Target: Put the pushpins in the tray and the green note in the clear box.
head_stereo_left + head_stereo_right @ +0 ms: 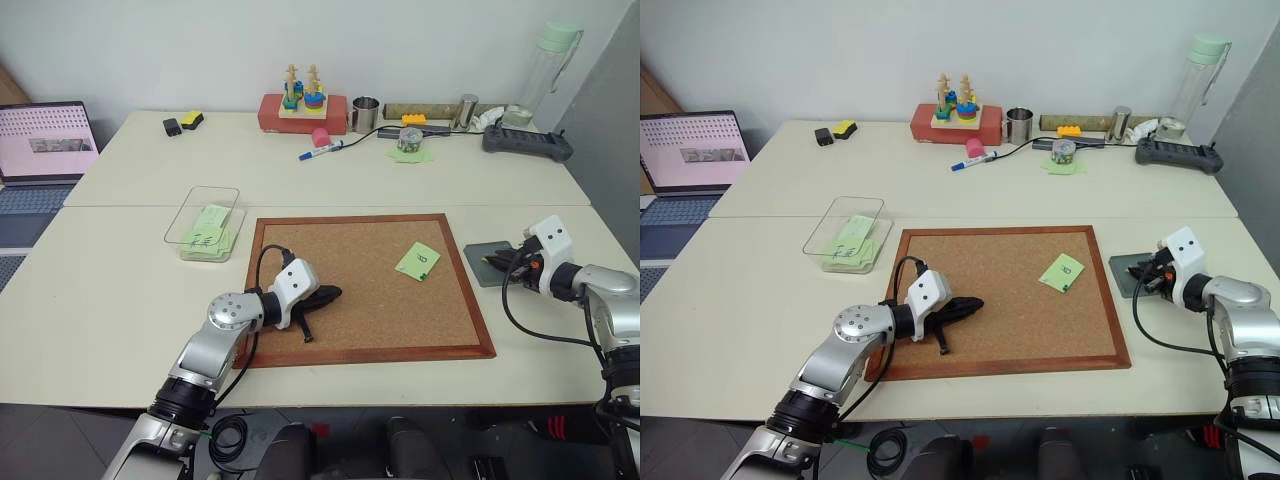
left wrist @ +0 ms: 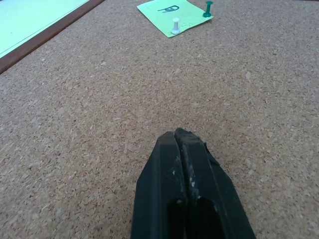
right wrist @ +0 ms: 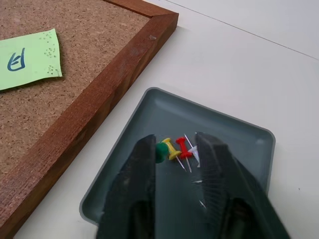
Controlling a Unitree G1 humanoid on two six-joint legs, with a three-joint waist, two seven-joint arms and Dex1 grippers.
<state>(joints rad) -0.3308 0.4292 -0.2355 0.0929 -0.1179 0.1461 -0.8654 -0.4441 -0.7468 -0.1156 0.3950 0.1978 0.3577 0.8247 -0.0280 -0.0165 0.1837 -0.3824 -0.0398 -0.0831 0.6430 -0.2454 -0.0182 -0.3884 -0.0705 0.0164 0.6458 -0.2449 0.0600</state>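
Pushpins [image 3: 177, 149] in the tray [image 3: 239, 134] partly hidden behind the right gripper [image 3: 177, 164]; tray's near edge apparently cut off.

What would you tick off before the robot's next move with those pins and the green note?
1. Right claw open above the tray: ok.
2. Pushpins lying inside the tray: ok.
3. Green note free of pins: not ok; a white pin and a green pin stand in it.
4. Left claw shut and empty over the corkboard: ok.
5. Clear box open on top: ok.
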